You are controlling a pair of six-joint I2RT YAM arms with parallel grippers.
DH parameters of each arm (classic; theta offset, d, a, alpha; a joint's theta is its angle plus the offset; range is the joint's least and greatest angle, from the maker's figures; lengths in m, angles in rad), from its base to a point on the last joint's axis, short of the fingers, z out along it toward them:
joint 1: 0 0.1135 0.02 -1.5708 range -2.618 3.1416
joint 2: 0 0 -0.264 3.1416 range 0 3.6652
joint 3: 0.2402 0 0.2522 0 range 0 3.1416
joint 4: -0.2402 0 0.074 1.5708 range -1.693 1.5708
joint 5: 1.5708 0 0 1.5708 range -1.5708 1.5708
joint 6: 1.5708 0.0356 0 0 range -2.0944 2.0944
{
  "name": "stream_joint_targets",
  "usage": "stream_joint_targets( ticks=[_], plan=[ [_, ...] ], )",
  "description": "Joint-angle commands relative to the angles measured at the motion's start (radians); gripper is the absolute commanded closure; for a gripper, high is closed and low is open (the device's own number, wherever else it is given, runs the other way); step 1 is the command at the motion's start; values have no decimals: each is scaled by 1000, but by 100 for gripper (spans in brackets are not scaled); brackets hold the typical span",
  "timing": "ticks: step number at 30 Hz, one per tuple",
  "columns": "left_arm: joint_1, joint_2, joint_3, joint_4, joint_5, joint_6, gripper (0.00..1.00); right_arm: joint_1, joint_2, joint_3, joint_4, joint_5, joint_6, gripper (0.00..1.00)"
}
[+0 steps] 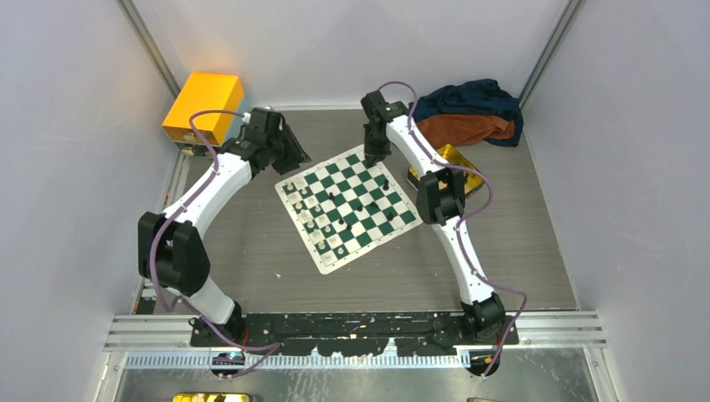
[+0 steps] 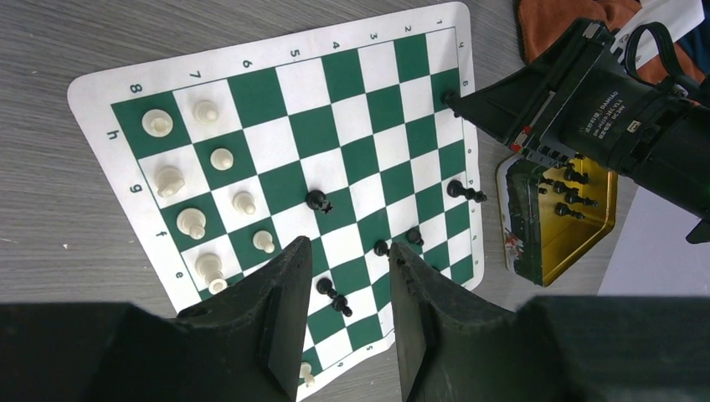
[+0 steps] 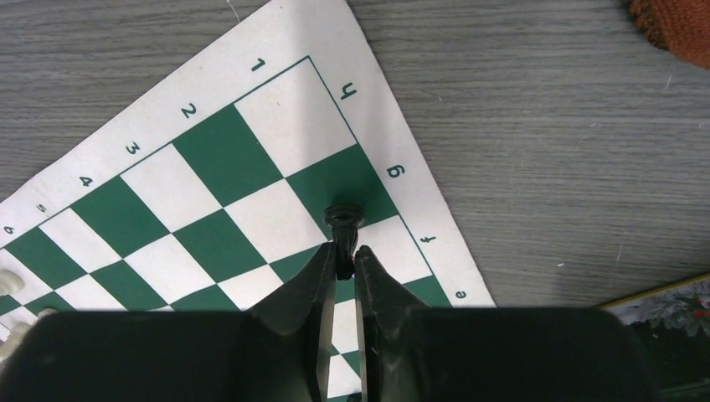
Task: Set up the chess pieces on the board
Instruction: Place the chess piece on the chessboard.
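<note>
My right pincer (image 3: 345,255) is nearly closed, its 2 black fingers nipping the thin stem of a small black piece (image 3: 344,214). The piece's round base pokes out past the tips, over a green edge square by the letter g. My left pincer (image 2: 350,251) hangs partly open above the board (image 2: 276,92), holding nothing. The board is a thin flat mat of dark green and white checks with a white border, lying askew on the grey wood-grain table (image 2: 50,209). Cream pieces (image 2: 191,222) stand in 2 rows along its 7 and 8 side. Other black pieces (image 2: 316,199) are scattered across the middle, all standing upright. Just beside the board sits a shallow gold tin (image 2: 603,234) with more black pieces inside.
</note>
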Motion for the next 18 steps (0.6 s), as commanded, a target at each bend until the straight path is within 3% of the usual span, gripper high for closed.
stream_joint_targets(
  ticks=[1,9,18],
  plan=[
    [-4,6,39,38,1,17,59,-1,6,45,24,-6,12,78],
    [-4,23,51,41,6,20,59,-2,7,57,35,-8,12,69],
    [-4,40,70,36,12,26,59,-3,4,71,38,-8,14,68]
  ],
)
